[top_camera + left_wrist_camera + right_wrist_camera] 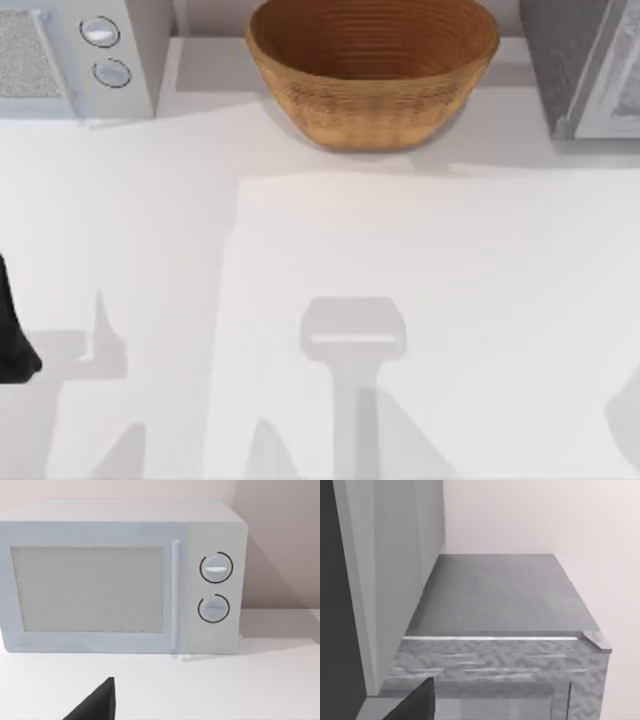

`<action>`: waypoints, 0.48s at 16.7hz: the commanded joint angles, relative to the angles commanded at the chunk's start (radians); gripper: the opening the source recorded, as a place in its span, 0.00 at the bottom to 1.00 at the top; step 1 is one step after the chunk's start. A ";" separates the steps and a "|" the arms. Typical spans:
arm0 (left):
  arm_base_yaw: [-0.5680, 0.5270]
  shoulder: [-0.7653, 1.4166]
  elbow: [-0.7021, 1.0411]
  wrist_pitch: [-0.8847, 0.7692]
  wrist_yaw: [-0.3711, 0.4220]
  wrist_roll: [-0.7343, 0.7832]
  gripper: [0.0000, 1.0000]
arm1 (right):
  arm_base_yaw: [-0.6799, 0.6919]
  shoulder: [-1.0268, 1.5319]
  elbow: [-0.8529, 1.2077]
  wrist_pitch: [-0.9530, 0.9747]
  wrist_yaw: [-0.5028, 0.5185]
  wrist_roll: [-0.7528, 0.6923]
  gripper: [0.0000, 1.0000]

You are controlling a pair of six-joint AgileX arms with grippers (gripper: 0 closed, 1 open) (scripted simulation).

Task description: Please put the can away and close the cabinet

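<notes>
Left tool (95, 705) sits parked at the table's (400, 250) left edge facing the white microwave (125, 580), right tool (415, 705) is raised beside the grey cabinet (585, 70) at far right, probably staged for its door, can't tell either tool's state

In the top view the woven basket (372, 70) at the table's far edge loses its far rim to the picture's edge. The microwave (80, 55) at the far left corner is cut off along its far and left sides, and the grey cabinet (585, 65) at the far right corner is cropped too. A dark piece of the left arm (12, 335) pokes in at the left edge. In each wrist view, a black finger tip (97, 705) (415, 705) is cut off by the edge.
</notes>
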 joint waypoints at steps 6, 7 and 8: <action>0.000 0.000 0.000 0.000 0.000 0.000 1.00 | 0.457 0.002 0.020 -0.020 0.450 0.002 1.00; 0.000 0.000 0.000 0.000 0.000 0.000 1.00 | 0.550 0.000 0.020 -0.023 0.543 0.002 1.00; 0.000 0.000 0.000 0.000 0.000 0.000 1.00 | 0.643 -0.003 0.018 -0.027 0.638 0.002 1.00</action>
